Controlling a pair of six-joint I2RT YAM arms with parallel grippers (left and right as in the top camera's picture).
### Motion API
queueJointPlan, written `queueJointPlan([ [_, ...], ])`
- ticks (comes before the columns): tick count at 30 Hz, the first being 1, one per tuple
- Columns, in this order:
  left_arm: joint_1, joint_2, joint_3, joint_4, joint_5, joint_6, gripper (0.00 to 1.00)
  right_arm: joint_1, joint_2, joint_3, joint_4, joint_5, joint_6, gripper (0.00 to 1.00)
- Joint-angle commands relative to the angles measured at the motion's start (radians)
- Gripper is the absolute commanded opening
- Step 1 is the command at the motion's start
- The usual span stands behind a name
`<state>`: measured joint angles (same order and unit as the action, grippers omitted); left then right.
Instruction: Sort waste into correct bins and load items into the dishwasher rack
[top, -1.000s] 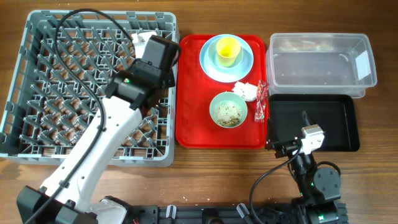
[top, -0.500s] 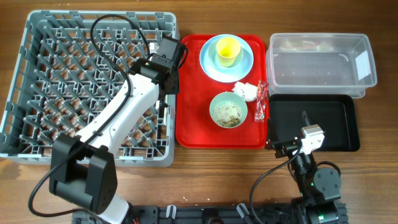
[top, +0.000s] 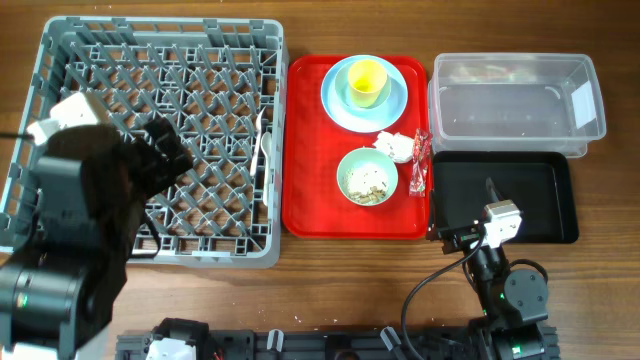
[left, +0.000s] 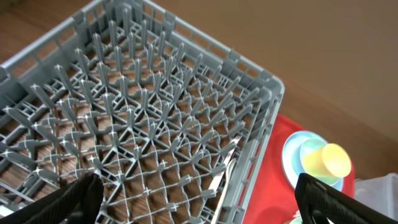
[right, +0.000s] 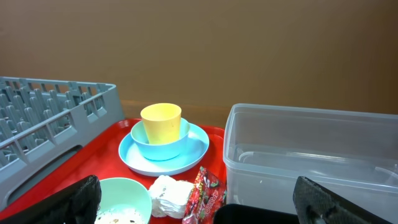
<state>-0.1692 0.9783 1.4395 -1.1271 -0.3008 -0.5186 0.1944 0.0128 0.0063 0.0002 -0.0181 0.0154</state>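
The grey dishwasher rack (top: 200, 90) fills the left of the table, and a white plastic utensil (top: 263, 150) lies inside along its right wall. My left gripper (left: 199, 198) hovers open above the rack, holding nothing. On the red tray sit the pale-blue plate (top: 393, 108) with the yellow cup (top: 366, 80) in a small blue bowl, and a mint-green bowl (top: 367, 177) holding food scraps. The white napkin (right: 168, 196) and red wrapper (right: 205, 193) lie beside it. My right gripper (right: 202, 202) rests open and empty at the black tray's near edge.
The clear tub (top: 515, 98) stands at the back right, with the black tray (top: 520, 200) just in front of it. The red serving tray (top: 310, 200) lies between the rack and the bins. The left arm hides the rack's front left part in the overhead view.
My left gripper has opened from shut. Its arm has swung from the rack's right edge to the left and risen toward the overhead camera. The right arm has stayed put.
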Motion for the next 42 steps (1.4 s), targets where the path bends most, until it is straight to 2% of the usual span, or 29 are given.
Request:
queueJointPlan([
  [1, 0.008, -0.061, 0.003, -0.002, 0.002, -0.017, 1.00, -0.005, -0.008, -0.001, 0.006, 0.010, 0.013, 1.00],
  [15, 0.008, -0.073, 0.003, -0.004, 0.002, -0.017, 1.00, -0.005, -0.008, -0.001, 0.035, 0.010, 0.014, 1.00],
  [16, 0.008, -0.073, 0.003, -0.004, 0.002, -0.017, 1.00, -0.005, -0.008, -0.001, 0.049, -0.036, 0.014, 1.00],
  [19, 0.008, -0.073, 0.003, -0.004, 0.002, -0.017, 1.00, -0.005, -0.008, 0.011, 0.015, -0.094, 0.064, 1.00],
  [20, 0.008, -0.073, 0.003, -0.004, 0.002, -0.017, 1.00, -0.005, -0.005, 0.047, -0.046, -0.087, 0.077, 1.00],
  [22, 0.008, -0.073, 0.003, -0.004, 0.002, -0.017, 1.00, -0.005, 0.036, 0.166, -0.176, -0.084, 0.118, 1.00],
  [25, 0.008, -0.073, 0.003, -0.004, 0.002, -0.017, 1.00, -0.005, 0.251, 0.482, -0.386, -0.084, 0.099, 1.00],
  [30, 0.008, -0.073, 0.003, -0.004, 0.002, -0.017, 1.00, -0.005, 0.886, 1.222, -0.998, -0.096, 0.011, 1.00],
  [32, 0.008, -0.073, 0.003, -0.004, 0.002, -0.017, 1.00, -0.005, 1.093, 1.410, -1.086, -0.205, 0.055, 1.00],
  [33, 0.008, -0.073, 0.003, -0.004, 0.002, -0.017, 1.00, -0.005, 1.144, 1.431, -1.088, -0.248, 0.075, 1.00],
  [34, 0.008, -0.073, 0.003, -0.004, 0.001, -0.017, 1.00, -0.005, 1.191, 1.432, -1.083, -0.296, 0.110, 0.96],
  [35, 0.008, -0.073, 0.003, -0.004, 0.002, -0.017, 1.00, -0.005, 1.257, 1.431, -1.098, -0.304, 0.183, 0.75],
  [36, 0.008, -0.073, 0.003, -0.004, 0.002, -0.017, 1.00, -0.004, 1.315, 1.420, -1.107, -0.304, 0.238, 0.68],
  [37, 0.008, -0.073, 0.003, -0.004, 0.002, -0.017, 1.00, 0.004, 1.376, 1.396, -1.098, -0.304, 0.254, 0.47],
  [38, 0.008, -0.073, 0.003, -0.004, 0.002, -0.017, 1.00, 0.022, 1.426, 1.376, -1.088, -0.293, 0.254, 0.31],
  [39, 0.008, -0.073, 0.003, -0.004, 0.002, -0.017, 1.00, 0.050, 1.472, 1.357, -1.073, -0.250, 0.259, 0.25],
  [42, 0.008, -0.073, 0.003, -0.004, 0.002, -0.017, 1.00, 0.154, 1.584, 1.295, -1.026, 0.032, 0.431, 0.10],
])
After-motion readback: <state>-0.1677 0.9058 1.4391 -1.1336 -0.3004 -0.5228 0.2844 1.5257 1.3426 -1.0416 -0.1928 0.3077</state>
